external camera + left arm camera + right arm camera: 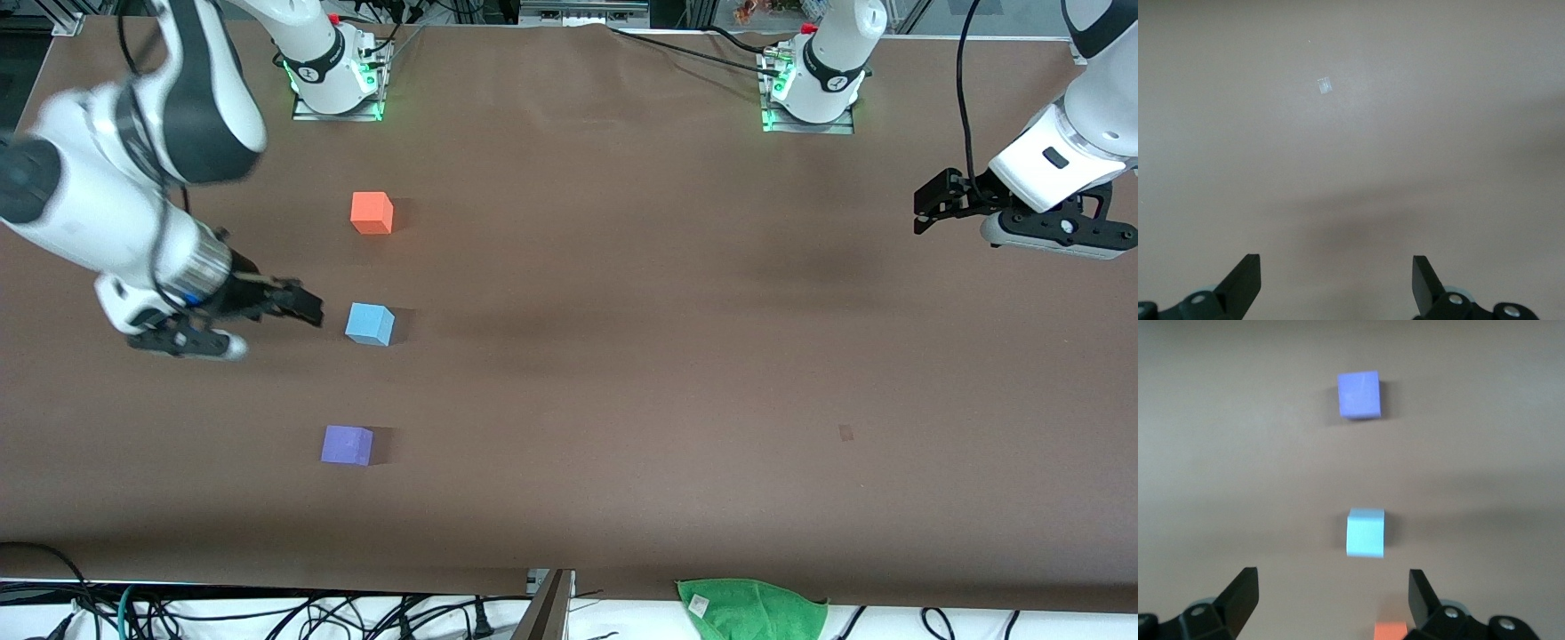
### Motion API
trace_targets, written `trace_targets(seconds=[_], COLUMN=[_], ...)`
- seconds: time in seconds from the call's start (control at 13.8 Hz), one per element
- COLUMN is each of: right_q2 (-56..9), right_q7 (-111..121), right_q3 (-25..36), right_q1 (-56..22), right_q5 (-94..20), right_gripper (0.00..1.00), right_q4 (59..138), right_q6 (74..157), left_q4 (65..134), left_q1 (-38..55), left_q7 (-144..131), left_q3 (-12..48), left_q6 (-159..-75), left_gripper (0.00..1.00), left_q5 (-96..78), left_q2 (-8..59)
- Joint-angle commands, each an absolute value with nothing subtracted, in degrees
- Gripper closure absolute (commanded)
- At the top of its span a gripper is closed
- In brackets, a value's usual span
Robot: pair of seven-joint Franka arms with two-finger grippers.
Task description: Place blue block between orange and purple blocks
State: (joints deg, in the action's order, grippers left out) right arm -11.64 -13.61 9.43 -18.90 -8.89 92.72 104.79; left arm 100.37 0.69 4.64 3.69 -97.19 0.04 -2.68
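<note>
The blue block (369, 324) sits on the brown table, in line between the orange block (372, 213), which is farther from the front camera, and the purple block (347, 444), which is nearer. My right gripper (300, 305) is open and empty, beside the blue block toward the right arm's end, not touching it. The right wrist view shows its open gripper (1331, 593), with the purple block (1359, 395), blue block (1365, 533) and orange block (1391, 631) in a row. My left gripper (929, 209) waits open and empty at the left arm's end; its wrist view (1336, 277) shows only bare table.
A green cloth (751, 609) lies at the table's front edge. A small pale mark (845, 433) is on the tabletop, also in the left wrist view (1325, 85). The arm bases (338, 76) (813, 89) stand along the edge farthest from the front camera.
</note>
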Motion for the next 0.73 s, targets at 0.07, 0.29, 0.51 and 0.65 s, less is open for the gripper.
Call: trace_targets(seconds=[0.07,0.29,0.51,0.65], right_q2=[-3.09,-1.67,-1.50,-0.53], right_q7=[-12.49,-7.93,-5.45,-3.18], right_q3=[9.05,9.40,10.63,12.38], right_q1=[-19.07,-18.98,-18.98,-18.98], right_q5=[-5.03,-3.69,-2.29,-2.29], right_gripper=[0.01,0.01,0.01,0.01], right_q4=[93.87,93.87,94.39,96.14], right_q6=[94.51,91.68,91.41,91.41], left_q4=[100.28,100.28,100.28,100.28], left_q1=[0.79,0.79,0.79,0.79], left_q7=[4.22,4.22,4.22,4.31], left_q3=[3.60,3.60,3.60,3.60], left_q6=[-96.94,-96.86,-96.86,-96.86], left_gripper=[0.00,0.00,0.00,0.00], left_q5=[-0.44,-0.44,-0.44,-0.44], left_q2=[-2.99,-2.99,-2.99,-2.99])
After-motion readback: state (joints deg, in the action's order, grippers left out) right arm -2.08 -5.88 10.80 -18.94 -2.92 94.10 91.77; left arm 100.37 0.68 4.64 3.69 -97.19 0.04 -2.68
